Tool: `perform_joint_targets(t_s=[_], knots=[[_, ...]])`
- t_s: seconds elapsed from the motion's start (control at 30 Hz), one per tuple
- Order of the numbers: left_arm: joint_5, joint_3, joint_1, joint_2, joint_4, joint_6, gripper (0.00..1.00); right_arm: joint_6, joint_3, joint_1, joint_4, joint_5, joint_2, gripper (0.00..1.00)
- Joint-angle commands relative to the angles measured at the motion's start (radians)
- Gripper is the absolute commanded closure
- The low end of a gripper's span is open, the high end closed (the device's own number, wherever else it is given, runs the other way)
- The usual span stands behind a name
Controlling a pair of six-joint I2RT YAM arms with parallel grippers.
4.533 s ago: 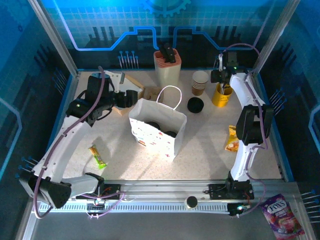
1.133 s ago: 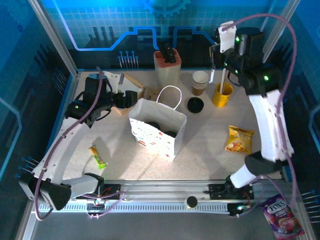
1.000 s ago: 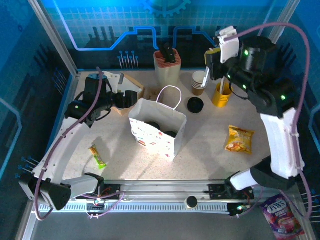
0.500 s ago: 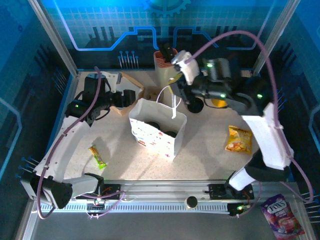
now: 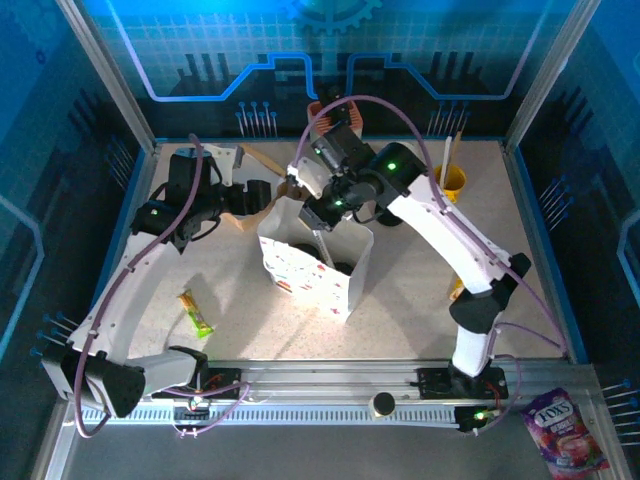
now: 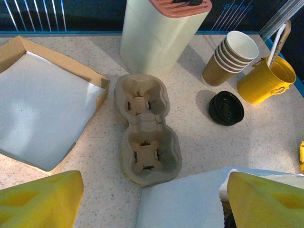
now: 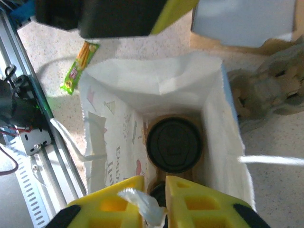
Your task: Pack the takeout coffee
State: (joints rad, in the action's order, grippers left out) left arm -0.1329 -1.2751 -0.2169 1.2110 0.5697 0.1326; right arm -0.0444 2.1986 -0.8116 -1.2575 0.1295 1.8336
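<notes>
A white paper bag (image 5: 312, 268) stands open mid-table. Seen from the right wrist, a takeout coffee (image 7: 173, 144) with its black lid sits upright at the bottom of the bag (image 7: 156, 80). A second black lid (image 7: 158, 191) peeks out under my fingers. My right gripper (image 5: 322, 216) hovers over the bag mouth. Its yellow fingers are nearly together, shut on a thin white paper-wrapped stick (image 7: 142, 203) that hangs down into the bag (image 5: 322, 246). My left gripper (image 5: 262, 195) is open beside the bag's far left corner, its fingers (image 6: 45, 197) wide apart and holding nothing.
Behind the bag lie a pulp cup carrier (image 6: 145, 130), a flat cardboard box (image 6: 42, 109), a cream canister (image 6: 159, 33), a stack of lidless cups (image 6: 232, 59), loose black lids (image 6: 226, 108) and a yellow cup of sticks (image 6: 263, 80). A green snack bar (image 5: 197, 313) lies front left.
My right arm swung from the yellow cup at the back right across to above the bag, carrying the white stick. The left arm stayed put.
</notes>
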Motion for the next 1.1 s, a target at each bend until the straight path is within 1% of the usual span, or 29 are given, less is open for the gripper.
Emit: perform_joint_targets(t_s=[0.0,0.13,0.2,0.27,0.33,0.43,0.53,0.6,0.67,0.77,0.83,0.97,1.07], knots=[[-0.033,0.008,0.013,-0.001,-0.019,0.005,0.2,-0.017,0.017,-0.011,-0.023,0.055,0.011,0.76],[-0.042,0.005,0.013,-0.002,-0.018,0.007,0.2,-0.008,0.025,0.021,0.012,0.121,-0.029,0.73],[-0.053,0.003,0.012,-0.005,-0.02,0.011,0.2,0.006,0.0,0.066,0.047,0.15,-0.073,0.73],[-0.073,0.003,0.012,-0.008,-0.025,0.016,0.2,0.026,-0.061,0.129,0.106,0.185,-0.136,0.73],[-0.101,-0.003,0.012,-0.01,-0.028,0.027,0.2,0.064,-0.152,0.224,0.196,0.237,-0.216,0.72],[-0.14,-0.018,0.008,-0.005,-0.033,0.058,0.21,0.143,-0.297,0.4,0.342,0.285,-0.323,0.71],[-0.176,-0.032,-0.001,-0.004,-0.047,0.105,0.21,0.228,-0.422,0.574,0.481,0.312,-0.391,0.69],[-0.229,-0.037,-0.002,-0.007,-0.077,0.157,0.21,0.284,-0.493,0.68,0.576,0.313,-0.41,0.67],[-0.28,-0.039,-0.001,-0.008,-0.12,0.217,0.2,0.307,-0.53,0.76,0.62,0.26,-0.394,0.66],[-0.311,-0.043,-0.002,-0.003,-0.171,0.291,0.2,0.306,-0.527,0.835,0.643,0.122,-0.315,0.62],[-0.312,-0.051,-0.001,0.007,-0.185,0.316,0.21,0.305,-0.515,0.864,0.665,0.041,-0.245,0.57],[-0.3,-0.076,-0.001,0.035,-0.194,0.32,0.21,0.297,-0.478,0.896,0.726,-0.099,-0.088,0.53],[-0.298,-0.065,-0.001,0.044,-0.209,0.316,0.21,0.274,-0.388,0.9,0.711,-0.161,0.045,0.52]])
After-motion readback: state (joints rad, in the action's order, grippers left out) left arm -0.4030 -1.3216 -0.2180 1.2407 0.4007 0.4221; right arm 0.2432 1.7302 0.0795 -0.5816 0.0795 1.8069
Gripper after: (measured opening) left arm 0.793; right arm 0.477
